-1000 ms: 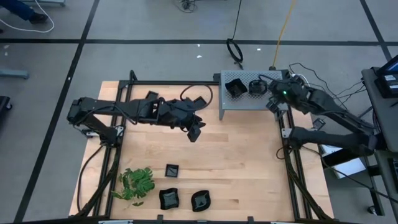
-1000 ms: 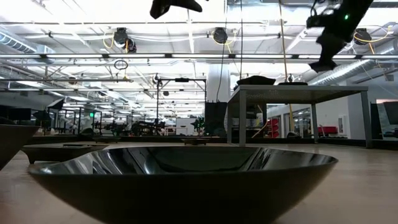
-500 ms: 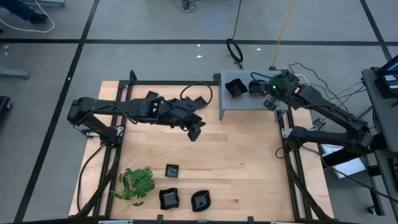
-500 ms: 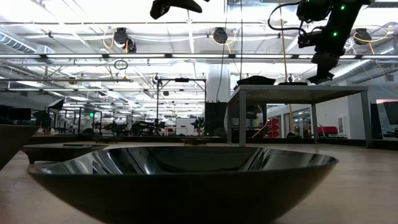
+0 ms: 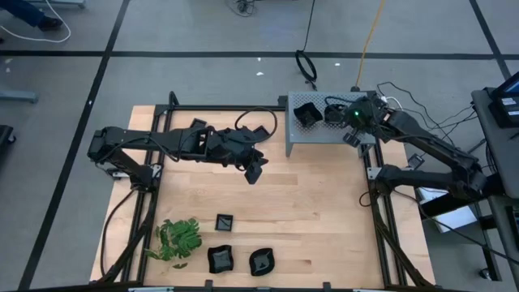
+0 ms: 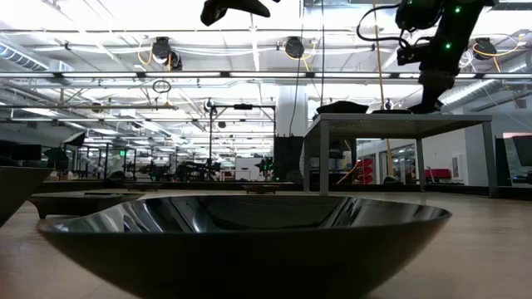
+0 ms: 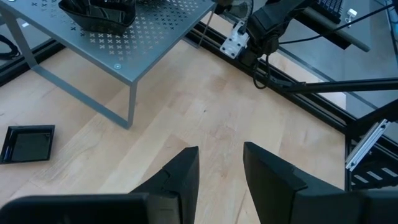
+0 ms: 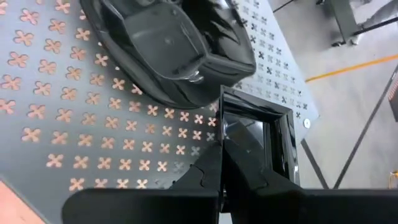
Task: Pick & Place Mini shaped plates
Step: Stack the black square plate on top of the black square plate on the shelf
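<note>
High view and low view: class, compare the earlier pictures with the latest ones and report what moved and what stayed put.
The right tool, shut on a small square plate, moved inward from the grey perforated table's outer edge and descended toward its top, near the dishes already there. The left tool stayed open and empty above the wood, and the three plates and green sprig did not move.

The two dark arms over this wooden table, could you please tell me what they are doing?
The right hand, shut on the rim of a small glossy black square plate, is over the grey perforated metal stand beside larger black dishes. The left hand hangs open and empty above the wooden table. Three more black plates and a green leafy sprig wait near the front edge.
</note>
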Available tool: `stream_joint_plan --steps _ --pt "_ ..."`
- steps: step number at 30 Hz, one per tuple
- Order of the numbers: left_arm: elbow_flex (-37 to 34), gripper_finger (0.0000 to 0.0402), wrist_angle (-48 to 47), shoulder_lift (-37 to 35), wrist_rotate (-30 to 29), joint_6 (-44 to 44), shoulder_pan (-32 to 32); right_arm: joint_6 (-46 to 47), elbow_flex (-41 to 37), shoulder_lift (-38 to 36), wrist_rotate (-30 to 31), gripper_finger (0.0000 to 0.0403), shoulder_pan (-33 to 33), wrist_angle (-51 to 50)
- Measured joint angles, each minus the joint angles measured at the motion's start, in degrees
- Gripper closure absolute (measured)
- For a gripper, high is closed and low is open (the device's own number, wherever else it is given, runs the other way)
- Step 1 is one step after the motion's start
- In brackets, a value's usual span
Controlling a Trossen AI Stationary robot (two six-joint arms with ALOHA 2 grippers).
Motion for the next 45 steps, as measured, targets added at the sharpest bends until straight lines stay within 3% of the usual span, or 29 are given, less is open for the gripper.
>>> stream_joint_plan --steps 8,33,45 --pt "0.0 0.0275 0.0 0.0 0.0 0.0 0.0 -0.6 0.0 2.4 3.3 0.0403 -0.2 0.4" --pt "0.0 0.0275 0.0 0.0 0.0 3.0 0.0 -3.3 0.0 3.5 5.6 0.0402 -0.2 0.4" --pt "0.0 0.0275 0.0 0.0 0.0 3.0 0.0 -5.8 0.0 3.4 6.1 0.0329 -0.3 0.1"
